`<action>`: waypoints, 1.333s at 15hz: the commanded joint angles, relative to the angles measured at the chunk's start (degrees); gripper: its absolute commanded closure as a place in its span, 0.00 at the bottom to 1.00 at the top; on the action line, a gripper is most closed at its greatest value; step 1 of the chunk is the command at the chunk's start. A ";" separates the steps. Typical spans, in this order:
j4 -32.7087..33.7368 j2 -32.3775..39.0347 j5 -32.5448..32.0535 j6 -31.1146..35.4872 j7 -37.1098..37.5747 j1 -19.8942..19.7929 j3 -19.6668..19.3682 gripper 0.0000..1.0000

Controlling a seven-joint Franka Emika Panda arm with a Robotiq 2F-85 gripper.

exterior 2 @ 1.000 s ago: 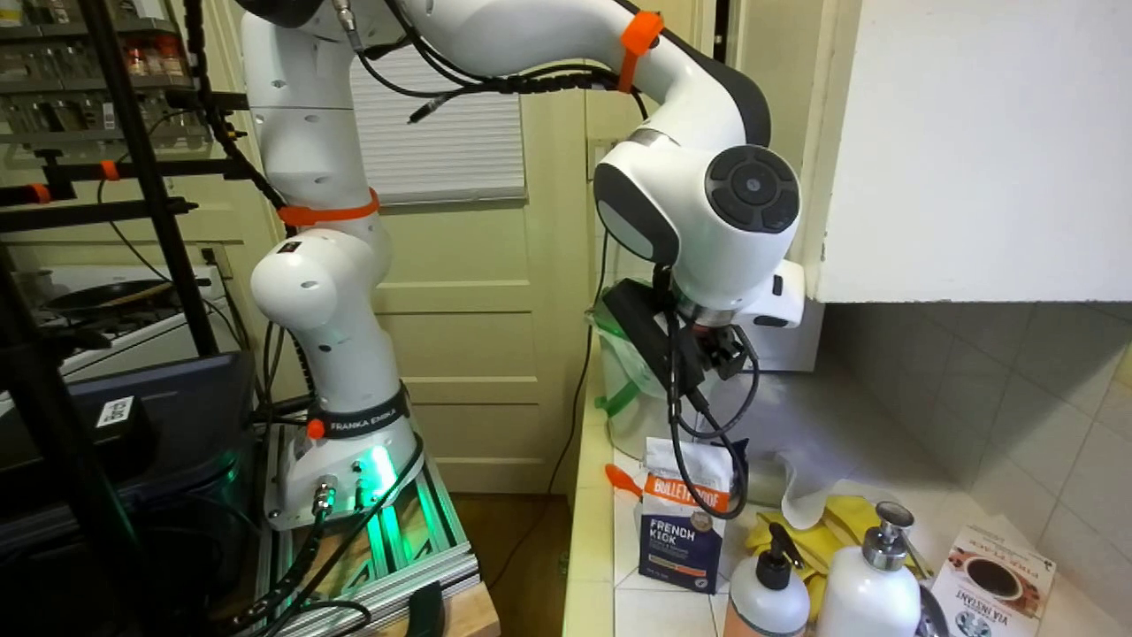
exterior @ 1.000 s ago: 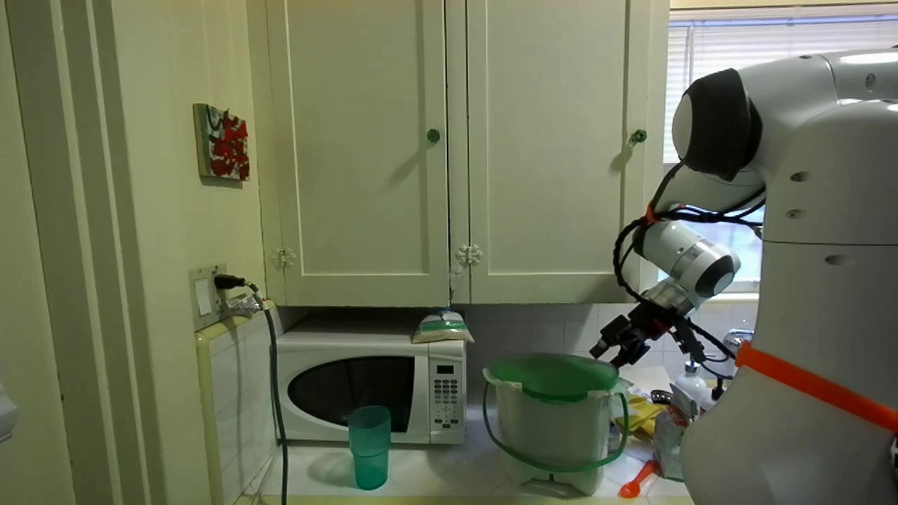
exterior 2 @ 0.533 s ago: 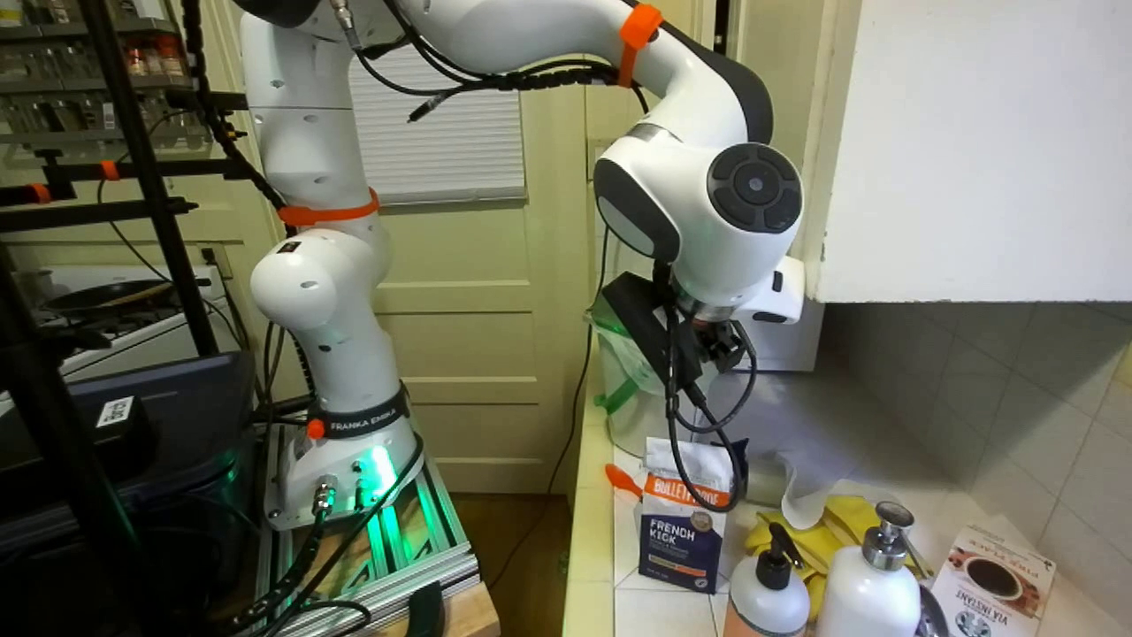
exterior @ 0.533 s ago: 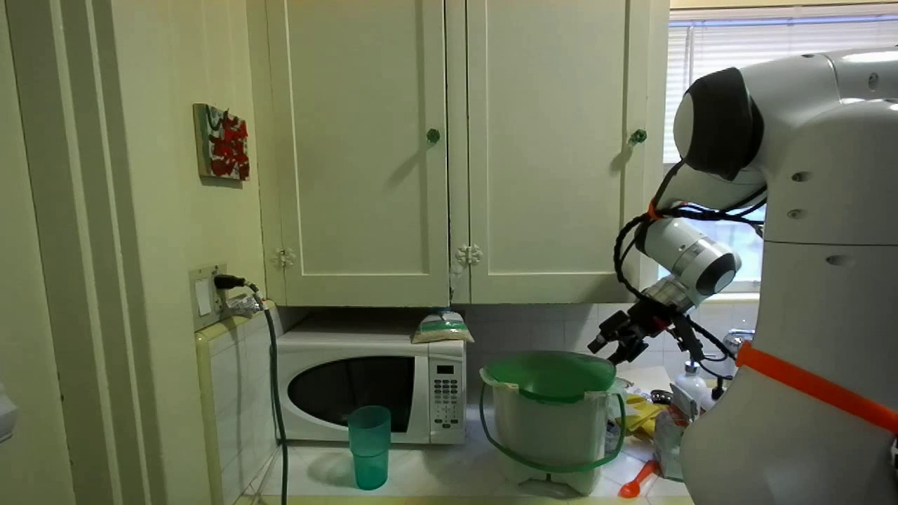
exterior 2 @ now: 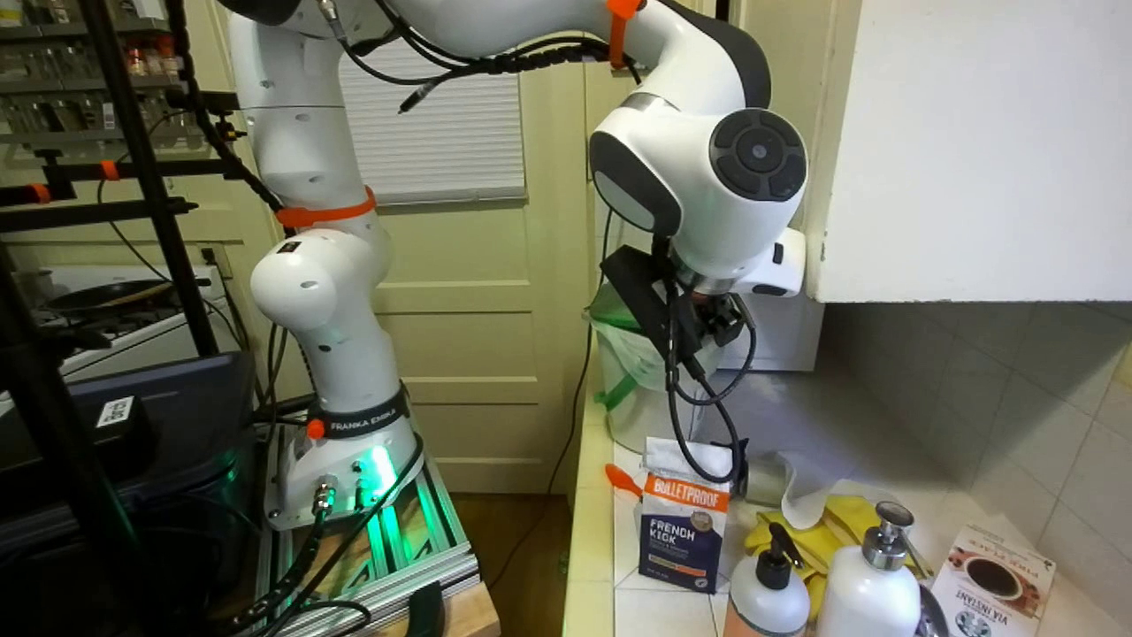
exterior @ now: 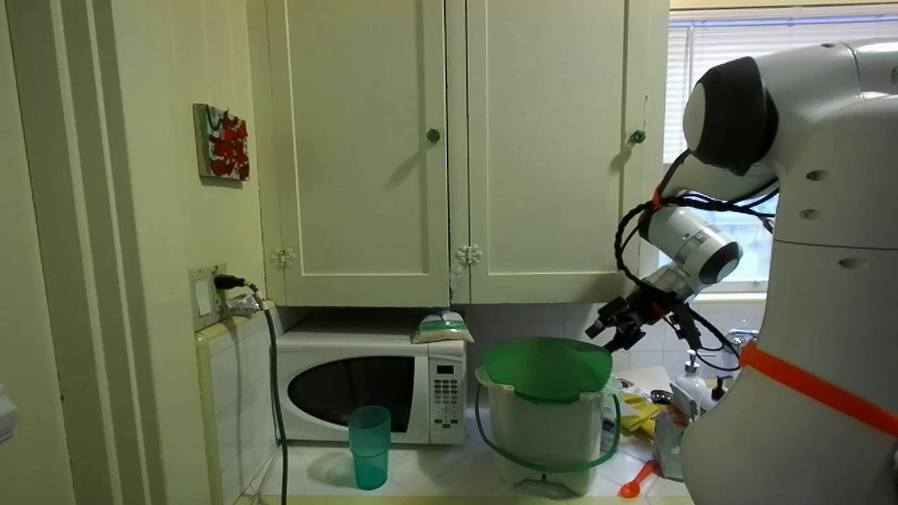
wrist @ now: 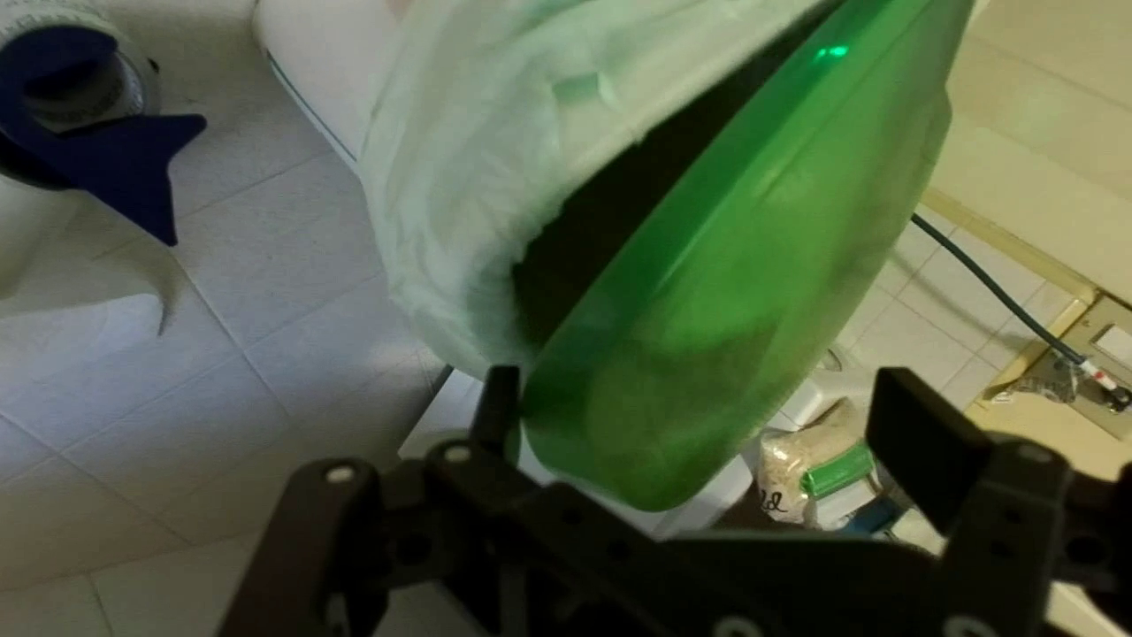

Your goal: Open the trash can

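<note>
The trash can [exterior: 546, 428] stands on the counter with a pale body and green handle. Its green lid [exterior: 547, 368] is tilted partly up, facing the exterior camera. In another exterior view the can [exterior 2: 638, 416] is partly hidden behind my wrist, with some green lid [exterior 2: 610, 305] showing. In the wrist view, a dark gap separates the lid [wrist: 734, 301] from the bag-lined body [wrist: 460, 177]. My gripper [wrist: 707, 416] is open, one finger right at the lid's rim, the other well clear. The gripper [exterior: 602, 339] also shows at the lid's upper edge. Contact is not certain.
A white microwave [exterior: 372, 393] and teal cup [exterior: 369, 449] stand beside the can. A coffee bag [exterior 2: 681, 531], orange scoop [exterior 2: 623, 479], yellow gloves [exterior 2: 836, 531] and pump bottles [exterior 2: 871, 584] are on the counter. Upper cabinets [exterior: 547, 154] hang above.
The arm and gripper have risen a little. The lid has tilted further up, its far edge higher. The can has shifted slightly toward the microwave.
</note>
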 commanded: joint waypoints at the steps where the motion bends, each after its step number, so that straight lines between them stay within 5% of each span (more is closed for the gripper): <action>1: 0.40 -2.86 -0.92 -3.68 2.46 -0.03 -0.02 0.00; 10: 0.52 -6.72 -2.95 -5.30 4.89 0.76 0.51 0.00; 20: -1.01 -14.02 -12.84 -10.69 5.20 2.50 2.15 0.00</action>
